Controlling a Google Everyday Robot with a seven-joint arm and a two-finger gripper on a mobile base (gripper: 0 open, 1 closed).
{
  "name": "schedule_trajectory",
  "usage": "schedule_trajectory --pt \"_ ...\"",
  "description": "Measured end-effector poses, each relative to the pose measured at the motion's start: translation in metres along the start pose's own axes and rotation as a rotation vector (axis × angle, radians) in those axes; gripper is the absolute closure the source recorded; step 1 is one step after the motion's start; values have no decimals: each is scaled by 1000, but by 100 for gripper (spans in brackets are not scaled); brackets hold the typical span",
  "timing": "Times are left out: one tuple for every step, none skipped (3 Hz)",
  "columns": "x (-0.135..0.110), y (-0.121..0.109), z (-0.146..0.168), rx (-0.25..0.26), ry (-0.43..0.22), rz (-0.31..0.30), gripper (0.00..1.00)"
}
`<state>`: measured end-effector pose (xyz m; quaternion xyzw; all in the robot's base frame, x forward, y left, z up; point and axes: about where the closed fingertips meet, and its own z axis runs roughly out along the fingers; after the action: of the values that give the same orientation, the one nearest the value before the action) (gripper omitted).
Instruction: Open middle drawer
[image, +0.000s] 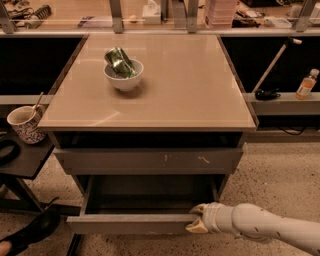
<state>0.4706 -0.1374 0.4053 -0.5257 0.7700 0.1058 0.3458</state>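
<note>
The middle drawer (125, 224) is the plain grey front low under the beige table top (190, 90). It stands pulled out towards me, and its grey tray interior (150, 197) shows. My gripper (198, 219), with cream fingertips on a white arm, comes in from the lower right. It is closed over the top edge of the drawer front at its right end, one finger inside the tray and one outside. Above it is the grey front with white scratch marks (150, 161), which is closed.
A white bowl (123, 75) holding a green can sits on the table top. A patterned cup (25, 122) stands on a low side shelf at the left. A bottle (306, 84) stands on a ledge at the right. A dark shoe (25, 235) lies on the floor at the lower left.
</note>
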Motion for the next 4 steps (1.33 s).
schedule_trajectory --pt "-3 0 -4 0 0 0 100" --pt "-4 11 -3 -1 -9 -20 100" --pt "3 30 -19 16 -8 -16 100" --pt "3 30 -19 16 -8 -16 100"
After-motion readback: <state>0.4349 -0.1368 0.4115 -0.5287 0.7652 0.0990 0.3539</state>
